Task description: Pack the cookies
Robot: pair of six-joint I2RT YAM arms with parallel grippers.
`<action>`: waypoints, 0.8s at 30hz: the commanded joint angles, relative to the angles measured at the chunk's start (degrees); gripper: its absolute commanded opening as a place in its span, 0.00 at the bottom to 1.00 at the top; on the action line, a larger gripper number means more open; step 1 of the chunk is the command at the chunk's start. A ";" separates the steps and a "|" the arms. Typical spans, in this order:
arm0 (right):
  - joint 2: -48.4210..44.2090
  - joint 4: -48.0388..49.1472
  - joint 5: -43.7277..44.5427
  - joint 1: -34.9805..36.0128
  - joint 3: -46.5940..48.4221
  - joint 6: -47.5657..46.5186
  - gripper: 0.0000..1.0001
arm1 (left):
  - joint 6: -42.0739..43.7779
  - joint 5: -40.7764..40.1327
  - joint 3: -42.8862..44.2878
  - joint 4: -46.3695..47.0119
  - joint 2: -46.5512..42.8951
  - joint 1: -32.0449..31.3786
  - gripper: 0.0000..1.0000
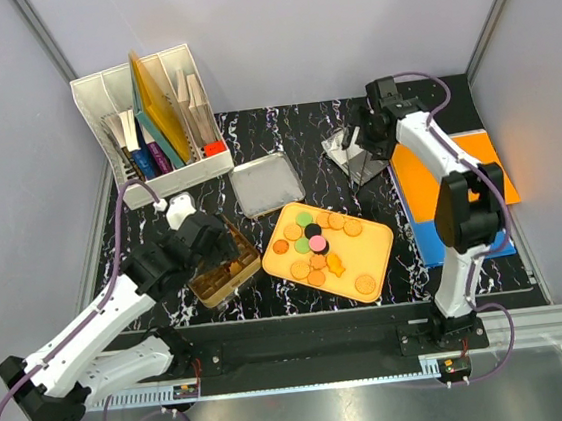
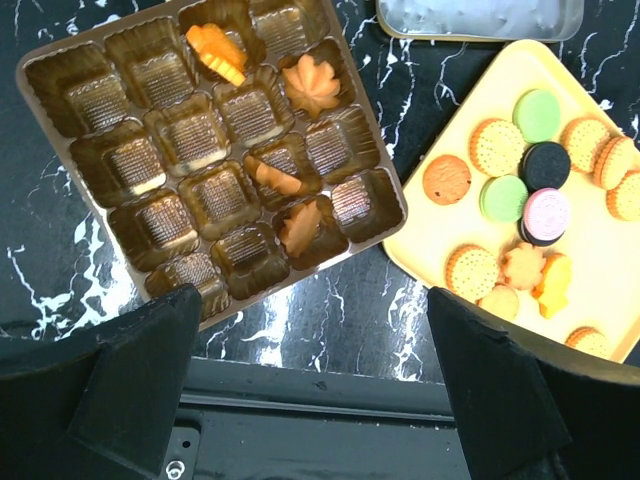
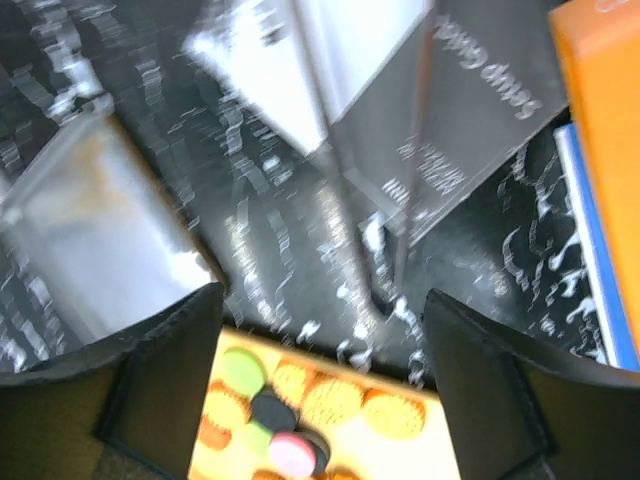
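Note:
The cookies (image 1: 315, 242) lie piled on a yellow plate (image 1: 376, 251): tan rounds, two green, one pink, dark ones and orange shaped pieces. The left wrist view shows the same cookies (image 2: 525, 190) on that plate (image 2: 590, 270). Beside it sits a brown compartment tray (image 2: 130, 165) holding several orange cookies (image 2: 312, 85). My left gripper (image 1: 222, 245) hangs over the tray (image 1: 213, 283), open and holding nothing (image 2: 312, 300). My right gripper (image 1: 360, 147) is at the back by a grey and white booklet. It is open and empty (image 3: 322, 300), beyond the plate's far edge (image 3: 391, 456).
A silver tin lid (image 1: 266, 184) lies behind the plate. A white organizer (image 1: 151, 119) with books stands at the back left. Orange and blue boxes (image 1: 449, 178) lie at the right. The right wrist view is blurred.

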 commanded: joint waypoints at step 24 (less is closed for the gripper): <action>-50.01 10.29 -8.76 14.31 -39.72 -0.91 0.65 | 18.28 6.60 41.86 14.60 55.27 21.72 0.72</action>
